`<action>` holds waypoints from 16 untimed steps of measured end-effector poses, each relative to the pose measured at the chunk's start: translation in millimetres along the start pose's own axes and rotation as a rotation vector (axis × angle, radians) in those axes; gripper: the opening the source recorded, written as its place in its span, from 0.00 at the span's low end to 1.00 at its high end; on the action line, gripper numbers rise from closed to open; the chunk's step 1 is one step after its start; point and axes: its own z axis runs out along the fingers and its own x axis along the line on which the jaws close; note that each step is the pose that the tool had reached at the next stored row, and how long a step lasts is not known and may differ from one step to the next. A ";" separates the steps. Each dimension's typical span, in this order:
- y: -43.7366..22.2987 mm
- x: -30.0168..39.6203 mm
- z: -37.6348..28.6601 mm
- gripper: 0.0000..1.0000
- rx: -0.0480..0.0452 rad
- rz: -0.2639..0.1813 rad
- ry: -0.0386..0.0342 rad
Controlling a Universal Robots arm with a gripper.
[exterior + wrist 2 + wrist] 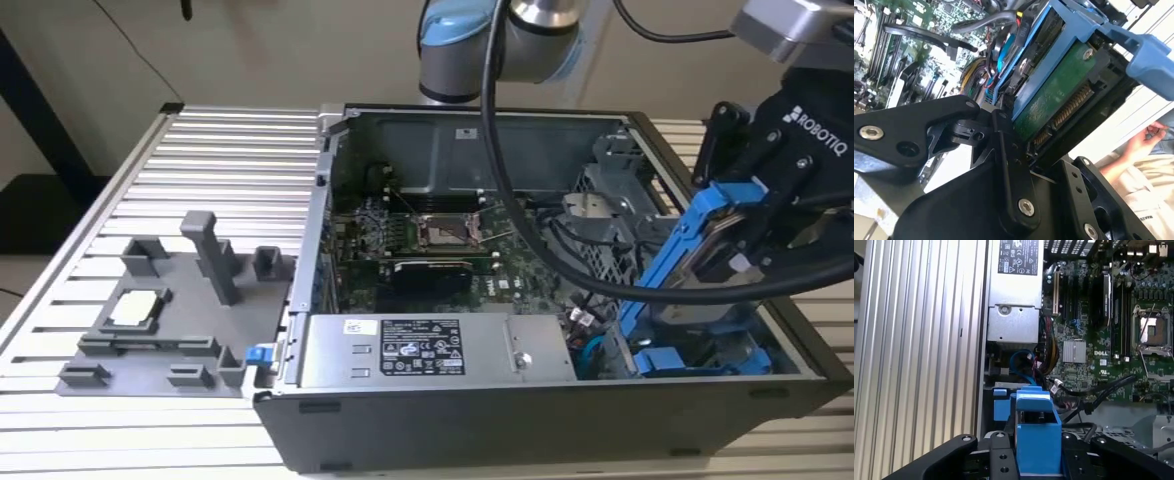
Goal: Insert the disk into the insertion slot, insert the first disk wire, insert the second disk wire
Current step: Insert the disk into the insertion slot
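Note:
My gripper is shut on the disk, a drive clipped in a bright blue carrier. I hold it steeply tilted over the open PC case's corner at the exterior view's right. Its lower end hangs just above the insertion slot. In the second wrist view the disk's green board and connector pins face the camera, with a black finger pressed on the carrier's edge. In the first wrist view the blue carrier end sits between both fingers. Loose black and blue cables lie beneath.
Another blue-framed drive unit sits low in the same corner. The silver power supply and motherboard take up the case. A thick black cable crosses it. A grey fixture stands on the ribbed table. A person's hand is close by.

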 end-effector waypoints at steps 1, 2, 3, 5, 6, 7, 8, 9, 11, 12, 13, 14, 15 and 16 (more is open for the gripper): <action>-2.2 0.4 0.6 0.33 -0.0011 0.000 -0.0002; -3.4 0.7 1.4 0.33 -0.0037 0.000 -0.0002; -4.6 1.1 2.1 0.33 -0.0078 0.000 -0.0004; -7.7 1.8 3.4 0.33 -0.0152 0.000 -0.0006; -9.9 2.2 4.0 0.33 -0.0172 0.000 -0.0007; -11.9 2.5 4.5 0.33 -0.0184 0.000 -0.0005; -13.1 2.6 5.2 0.33 -0.0194 0.001 0.0001; -13.6 2.7 6.0 0.33 -0.0224 0.002 -0.0003; -14.7 2.7 7.3 0.33 -0.0351 0.003 -0.0019; -15.5 2.7 7.7 0.33 -0.0430 0.003 -0.0024; -16.3 2.8 7.9 0.33 -0.0510 0.003 -0.0029; -17.2 2.8 7.9 0.33 -0.0575 0.003 -0.0032; -18.0 2.9 7.7 0.33 -0.0634 0.003 -0.0036; -19.0 3.0 7.3 0.33 -0.0704 0.003 -0.0041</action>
